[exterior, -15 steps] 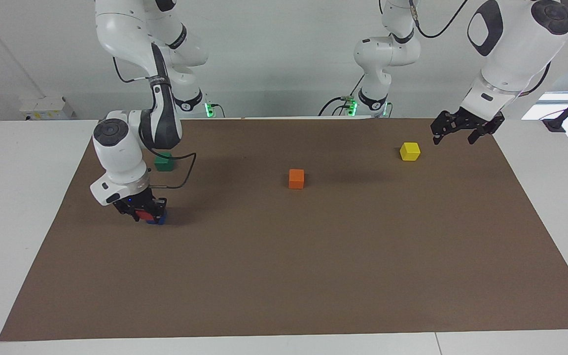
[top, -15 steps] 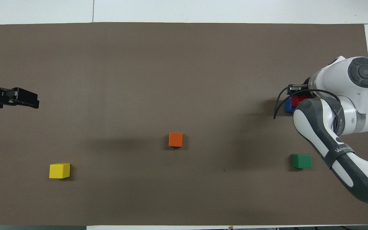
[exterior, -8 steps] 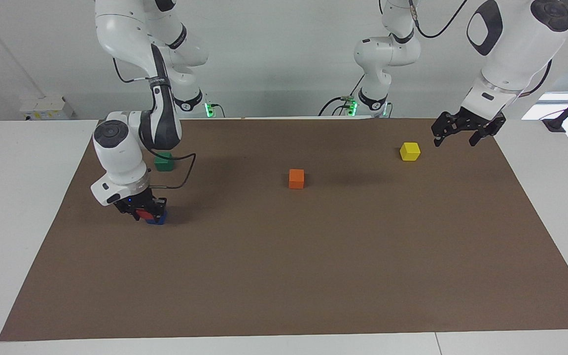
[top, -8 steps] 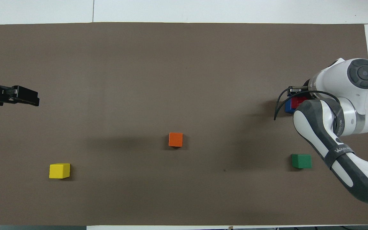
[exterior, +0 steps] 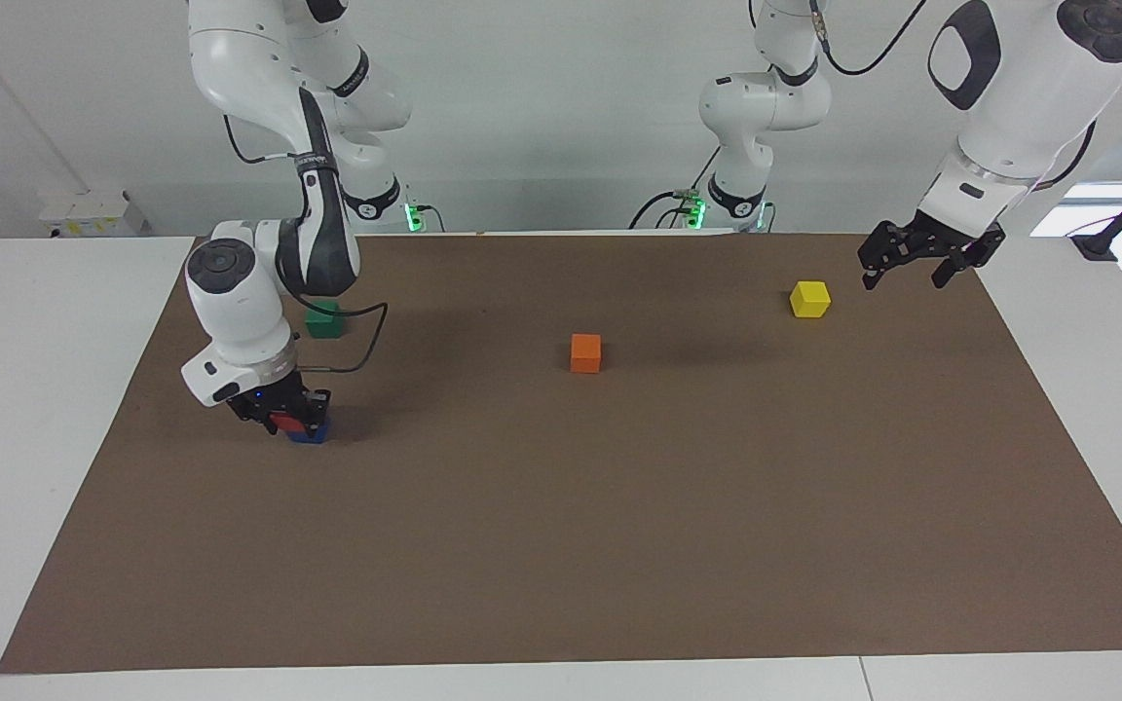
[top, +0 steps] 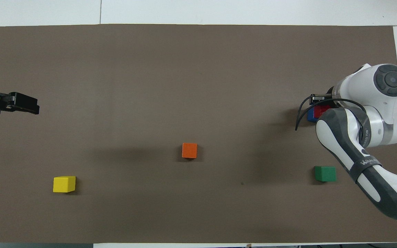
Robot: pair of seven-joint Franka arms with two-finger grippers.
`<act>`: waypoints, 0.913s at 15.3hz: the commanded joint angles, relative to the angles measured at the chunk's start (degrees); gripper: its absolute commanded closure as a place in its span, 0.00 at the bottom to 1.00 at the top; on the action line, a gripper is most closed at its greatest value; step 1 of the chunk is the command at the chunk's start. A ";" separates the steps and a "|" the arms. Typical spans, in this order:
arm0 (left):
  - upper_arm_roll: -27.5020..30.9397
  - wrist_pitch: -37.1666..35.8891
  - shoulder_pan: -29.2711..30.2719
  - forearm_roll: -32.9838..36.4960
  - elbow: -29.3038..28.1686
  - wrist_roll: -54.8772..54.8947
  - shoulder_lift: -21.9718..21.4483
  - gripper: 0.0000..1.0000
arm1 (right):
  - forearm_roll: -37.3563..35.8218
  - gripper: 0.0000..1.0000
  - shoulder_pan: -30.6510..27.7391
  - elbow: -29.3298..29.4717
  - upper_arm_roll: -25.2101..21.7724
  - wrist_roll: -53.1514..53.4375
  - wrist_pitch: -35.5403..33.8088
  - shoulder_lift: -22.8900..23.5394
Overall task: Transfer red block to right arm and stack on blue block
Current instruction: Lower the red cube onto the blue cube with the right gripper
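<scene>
With the red block (exterior: 283, 422) sitting on the blue block (exterior: 309, 434) at the right arm's end of the mat, we judge the handover done and the stack placed but not yet released. The right gripper (exterior: 280, 413) is down around the red cube, jaws closed on it as far as we can read. What is left: open and lift clear. In the overhead view the stack lies at about three o'clock on the mat, with the green block (top: 325, 173) nearer the robots than it. The left gripper (exterior: 919, 261) hangs near the yellow block (exterior: 809, 298), jaws spread, holding nothing; that arm waits. The orange block (exterior: 585, 352) is mid-mat. The right arm's wrist hides most of the stack from above, so alignment is uncertain.
</scene>
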 commanded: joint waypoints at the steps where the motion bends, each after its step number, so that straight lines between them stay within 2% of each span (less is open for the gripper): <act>1: 0.08 0.26 0.23 -0.59 -0.55 0.00 -0.56 0.00 | -0.46 1.00 -0.28 -1.63 0.31 0.73 1.16 -0.81; 4: 0.08 0.18 0.23 -0.59 -0.64 0.00 -0.65 0.00 | -0.46 0.98 -0.19 -1.54 0.31 0.82 1.16 -0.81; 6: 0.08 0.18 0.23 -0.59 -0.64 0.00 -0.65 0.00 | -0.46 0.61 -0.11 -1.54 0.31 1.35 0.99 -0.81; 7: 0.08 0.18 0.23 -0.59 -0.64 0.00 -0.65 0.00 | -0.46 0.49 -0.11 -1.46 0.31 1.35 0.99 -0.81; 8: 0.08 0.18 0.23 -0.59 -0.64 0.00 -0.65 0.00 | -0.46 0.42 -0.11 -1.46 0.31 1.43 0.99 -0.81; 11: 0.08 0.18 0.23 -0.59 -0.64 0.00 -0.65 0.00 | -0.46 0.30 -0.11 -1.37 0.31 1.43 0.81 -0.81; 14: 0.08 0.18 0.23 -0.59 -0.64 0.00 -0.65 0.00 | -0.46 0.28 -0.02 -1.19 0.31 1.43 0.55 -0.81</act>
